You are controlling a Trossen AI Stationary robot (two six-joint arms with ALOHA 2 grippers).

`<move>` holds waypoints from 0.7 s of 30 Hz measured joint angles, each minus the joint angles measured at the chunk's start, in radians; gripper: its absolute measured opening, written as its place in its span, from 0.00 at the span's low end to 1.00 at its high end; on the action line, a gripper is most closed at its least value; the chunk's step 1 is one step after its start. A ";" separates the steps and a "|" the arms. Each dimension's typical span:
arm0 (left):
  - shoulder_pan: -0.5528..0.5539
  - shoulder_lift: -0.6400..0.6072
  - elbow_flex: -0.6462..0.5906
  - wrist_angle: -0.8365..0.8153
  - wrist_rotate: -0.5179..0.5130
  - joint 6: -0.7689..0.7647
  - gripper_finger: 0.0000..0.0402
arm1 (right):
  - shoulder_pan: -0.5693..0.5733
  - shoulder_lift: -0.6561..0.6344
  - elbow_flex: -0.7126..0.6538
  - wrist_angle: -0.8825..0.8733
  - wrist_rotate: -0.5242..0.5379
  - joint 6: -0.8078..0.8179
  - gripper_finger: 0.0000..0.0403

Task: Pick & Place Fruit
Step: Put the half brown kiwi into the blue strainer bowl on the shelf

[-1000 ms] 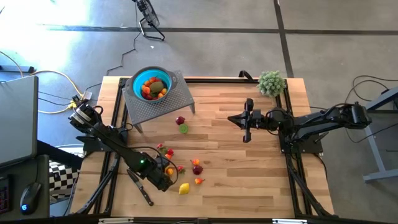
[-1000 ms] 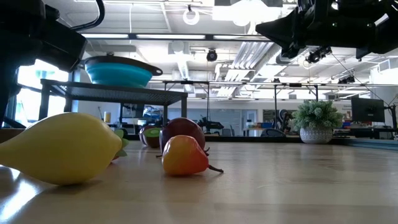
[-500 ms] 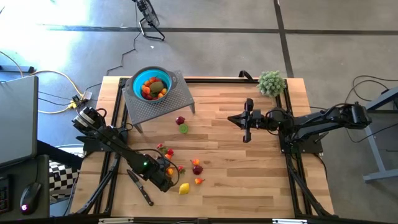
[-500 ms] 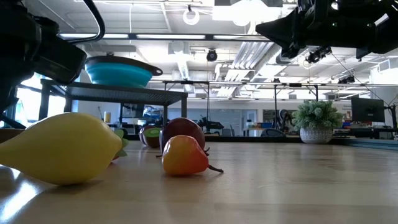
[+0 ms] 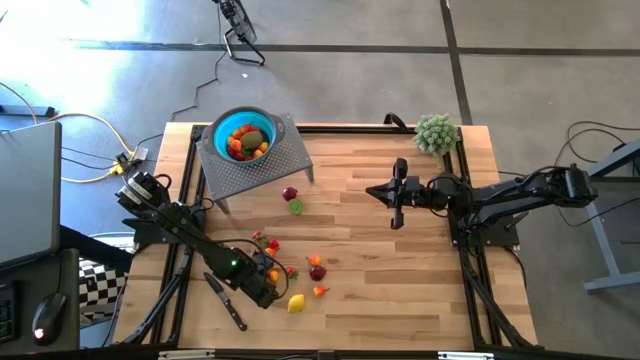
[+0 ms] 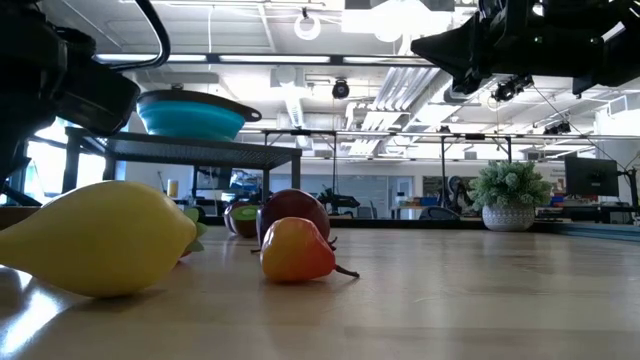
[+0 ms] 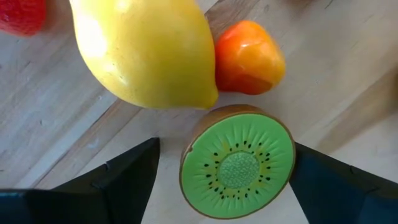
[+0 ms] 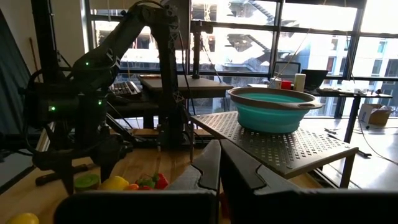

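Looking down on the scene, you see a wooden tabletop (image 5: 400, 290) carrying a perforated grey stand (image 5: 262, 160) at its far left corner, with a teal bowl (image 5: 245, 133) seated on it and several fruits already inside. The left arm reaches low over the near left area, and its left tool (image 5: 268, 283) sits down among the loose fruit, fingers (image 7: 118, 177) spread wide to either side of a kiwi half (image 7: 237, 160) that lies cut face up on the wood, not yet pinched. Touching that kiwi half you find a yellow lemon (image 7: 146, 53) and a small orange-red fruit (image 7: 249, 57). The right arm waits above the right half of the tabletop, its right tool (image 5: 399, 208) pressed together and holding nothing. A fuzzy green plant ball (image 5: 437, 132) stands at the far right corner, and a black-handled knife (image 5: 226, 302) lies at the near left edge, just beside the left arm. Further loose fruit lies scattered: a second lemon (image 5: 296, 303), a dark maroon fruit (image 5: 317, 271), a maroon fruit (image 5: 290, 194) and a lime green fruit (image 5: 295, 207) near the stand.
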 joint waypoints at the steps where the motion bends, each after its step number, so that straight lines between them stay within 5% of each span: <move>1: 0.000 0.000 0.000 -0.001 0.000 0.000 0.79 | 0.000 0.000 0.000 0.000 0.000 0.000 0.01; 10: 0.000 0.001 -0.002 -0.012 0.005 0.000 0.60 | 0.000 0.000 0.000 0.000 0.000 0.000 0.01; 21: 0.001 0.001 -0.002 -0.017 0.044 0.001 0.57 | 0.000 0.000 0.000 0.000 0.000 0.000 0.01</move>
